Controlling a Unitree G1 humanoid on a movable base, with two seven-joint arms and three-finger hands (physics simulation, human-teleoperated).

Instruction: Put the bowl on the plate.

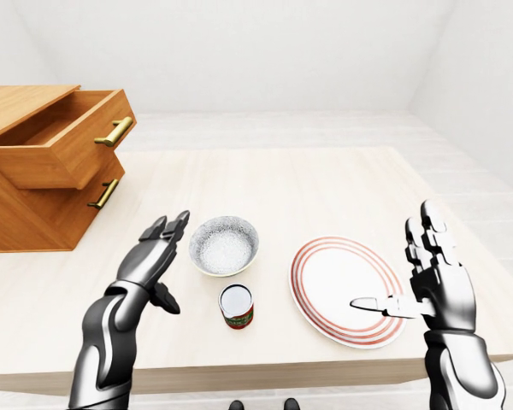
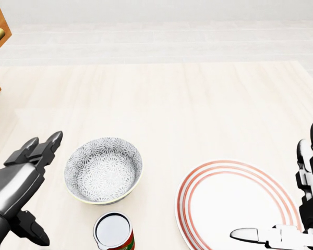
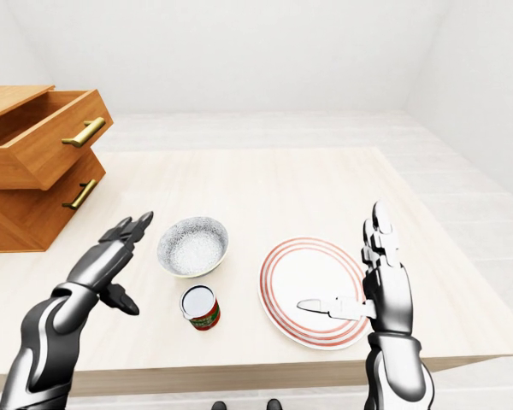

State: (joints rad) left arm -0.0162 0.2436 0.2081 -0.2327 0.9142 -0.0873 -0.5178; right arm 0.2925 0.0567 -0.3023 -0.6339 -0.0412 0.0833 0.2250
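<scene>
1. Desk (image 2: 161, 99): pale wood top, carries all items below.
2. Bowl (image 2: 104, 170): upright on desk, lower-left of centre in head view, well apart from plate. Head view looks into it and shows grey floral pattern inside; the eye views give only a speckled grey.
3. Plate (image 2: 227, 200): white w/ red rings at rim, flat on desk, right of bowl, nothing on it.
4. Can (image 2: 113, 232): upright, just below bowl in head view, cut by bottom edge there. Eye views show it whole, w/ red label.
5. Left hand (image 2: 16, 179): open, fingers stretched out together, tips just left of bowl rim, not touching it; grips nothing.
6. Right hand (image 1: 436, 280): open, fingers upright at plate's right side, thumb (image 2: 248, 235) sticking out sideways over plate's lower-right part; grips nothing. Head view crops it at the edge; eye views show it plus forearm.
7. Drawer unit (image 1: 34, 175): wood, desk's left end, 2 drawers w/ brass handles, top drawer (image 1: 73, 137) pulled out. Eye views show more of it, cut by left edge; head view catches only a corner at top left.
</scene>
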